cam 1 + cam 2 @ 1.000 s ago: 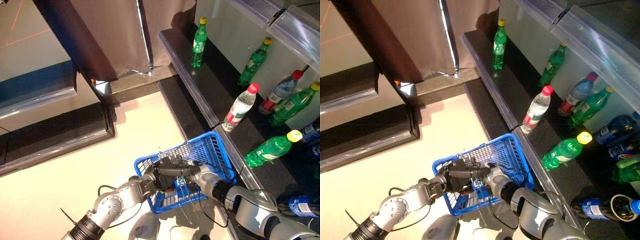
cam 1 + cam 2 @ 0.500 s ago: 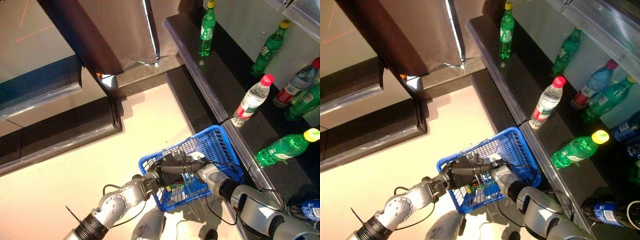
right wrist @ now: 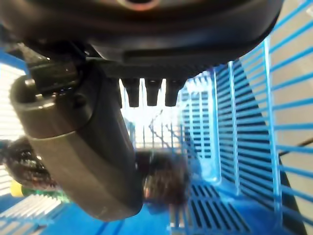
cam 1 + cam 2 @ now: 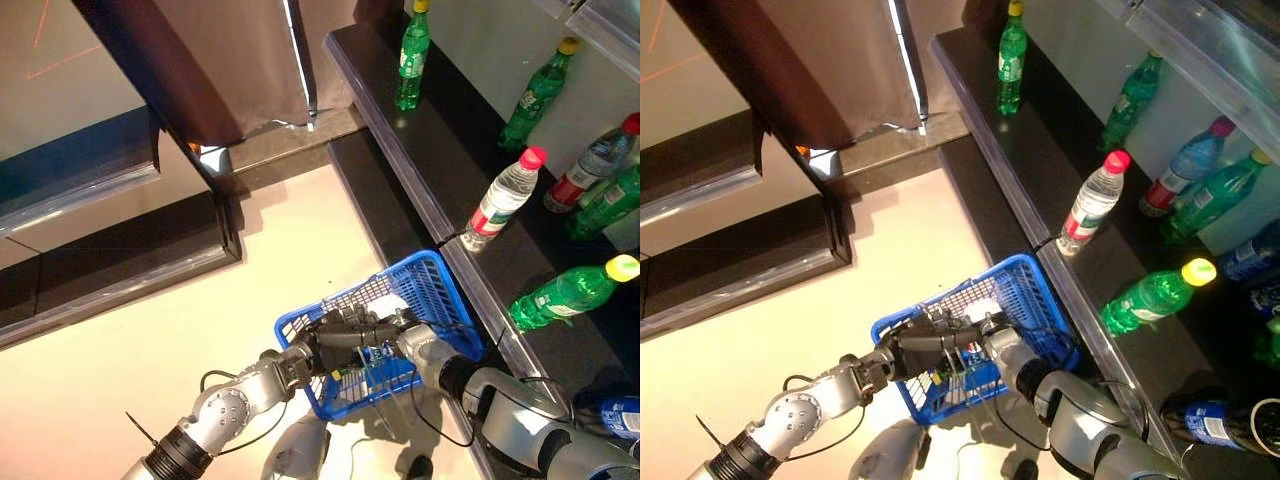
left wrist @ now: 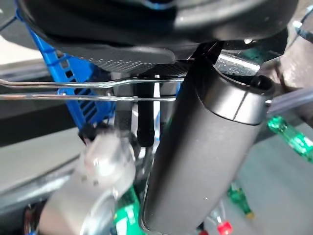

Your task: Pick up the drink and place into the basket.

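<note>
My left hand (image 4: 335, 342) is curled round the wire handle (image 5: 88, 90) of the blue basket (image 4: 430, 285), carrying it beside the dark shelf (image 4: 440, 190). My right hand (image 3: 83, 161) is down inside the basket with fingers straight and, as far as I can tell, nothing gripped. A green drink bottle (image 3: 36, 192) and a dark one appear to lie on the basket floor near that hand, though the close view is poor, so I judge more than one drink placed. The water bottle (image 4: 503, 203) and the green bottles (image 4: 570, 295) stand or lie on the shelf, untouched.
</note>
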Robot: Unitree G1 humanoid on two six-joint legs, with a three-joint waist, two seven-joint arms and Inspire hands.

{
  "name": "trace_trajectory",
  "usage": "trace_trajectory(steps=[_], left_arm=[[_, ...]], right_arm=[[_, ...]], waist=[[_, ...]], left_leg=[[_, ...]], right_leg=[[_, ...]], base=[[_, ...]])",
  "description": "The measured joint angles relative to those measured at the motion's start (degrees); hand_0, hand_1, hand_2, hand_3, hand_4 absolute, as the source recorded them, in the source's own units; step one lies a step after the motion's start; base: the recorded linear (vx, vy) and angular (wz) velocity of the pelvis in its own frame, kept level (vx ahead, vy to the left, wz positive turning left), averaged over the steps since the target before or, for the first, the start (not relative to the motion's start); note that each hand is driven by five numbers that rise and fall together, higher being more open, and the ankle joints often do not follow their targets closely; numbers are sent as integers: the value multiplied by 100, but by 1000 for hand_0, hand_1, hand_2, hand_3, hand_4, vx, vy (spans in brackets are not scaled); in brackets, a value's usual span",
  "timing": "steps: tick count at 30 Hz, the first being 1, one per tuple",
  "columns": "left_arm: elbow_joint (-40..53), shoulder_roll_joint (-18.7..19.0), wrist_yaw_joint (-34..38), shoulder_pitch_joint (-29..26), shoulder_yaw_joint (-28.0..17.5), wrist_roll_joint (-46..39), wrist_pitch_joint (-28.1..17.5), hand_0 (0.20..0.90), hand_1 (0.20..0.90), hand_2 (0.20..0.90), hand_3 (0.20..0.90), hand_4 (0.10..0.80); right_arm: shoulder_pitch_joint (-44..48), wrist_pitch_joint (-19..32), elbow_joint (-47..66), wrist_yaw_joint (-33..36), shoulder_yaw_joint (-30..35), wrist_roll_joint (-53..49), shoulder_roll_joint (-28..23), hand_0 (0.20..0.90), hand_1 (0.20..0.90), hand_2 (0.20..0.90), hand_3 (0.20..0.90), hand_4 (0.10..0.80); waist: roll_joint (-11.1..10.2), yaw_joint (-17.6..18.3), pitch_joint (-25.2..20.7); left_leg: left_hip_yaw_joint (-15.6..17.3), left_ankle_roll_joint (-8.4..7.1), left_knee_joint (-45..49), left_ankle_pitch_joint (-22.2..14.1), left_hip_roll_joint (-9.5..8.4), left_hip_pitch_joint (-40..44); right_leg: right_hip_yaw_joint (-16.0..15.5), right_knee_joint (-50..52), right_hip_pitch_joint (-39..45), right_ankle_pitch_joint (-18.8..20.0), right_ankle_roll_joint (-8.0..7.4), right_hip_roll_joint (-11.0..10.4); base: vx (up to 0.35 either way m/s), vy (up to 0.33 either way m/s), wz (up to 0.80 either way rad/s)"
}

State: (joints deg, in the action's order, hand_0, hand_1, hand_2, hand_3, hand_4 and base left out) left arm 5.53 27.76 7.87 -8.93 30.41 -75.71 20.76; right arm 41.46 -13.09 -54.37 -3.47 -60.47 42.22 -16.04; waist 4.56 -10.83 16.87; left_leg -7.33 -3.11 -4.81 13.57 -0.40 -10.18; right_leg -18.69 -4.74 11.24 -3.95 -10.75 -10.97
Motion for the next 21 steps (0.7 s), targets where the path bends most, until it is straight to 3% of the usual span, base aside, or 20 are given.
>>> trace_trajectory(steps=[9,14,21], left_arm=[[-9,109,3,1,-130,-3,-5,300,300,300,200,100],[-9,117,34,80,-395,-21,-4,300,300,300,200,100],[-5,77,308,744,-1403,-29,-6,300,300,300,200,100]], right_arm=[[4,-19,680,579,417,-1021,-229,900,900,900,900,800],[-21,-294,1548,731,573,-1371,-566,900,900,900,900,800],[-704,-715,3255,972,1322,-1537,-947,900,900,900,900,800]], waist=[[-82,-2,50],[-102,38,62],[-289,171,156]], left_leg=[[0,1,0,-1,9,91],[2,2,-1,-2,24,125],[48,45,-2,-43,45,202]], right_leg=[[-1,1,92,1,0,-3],[7,17,114,2,0,2],[50,45,160,2,0,-4]], base=[[53,-10,0],[43,-22,-1],[48,-25,-3]])
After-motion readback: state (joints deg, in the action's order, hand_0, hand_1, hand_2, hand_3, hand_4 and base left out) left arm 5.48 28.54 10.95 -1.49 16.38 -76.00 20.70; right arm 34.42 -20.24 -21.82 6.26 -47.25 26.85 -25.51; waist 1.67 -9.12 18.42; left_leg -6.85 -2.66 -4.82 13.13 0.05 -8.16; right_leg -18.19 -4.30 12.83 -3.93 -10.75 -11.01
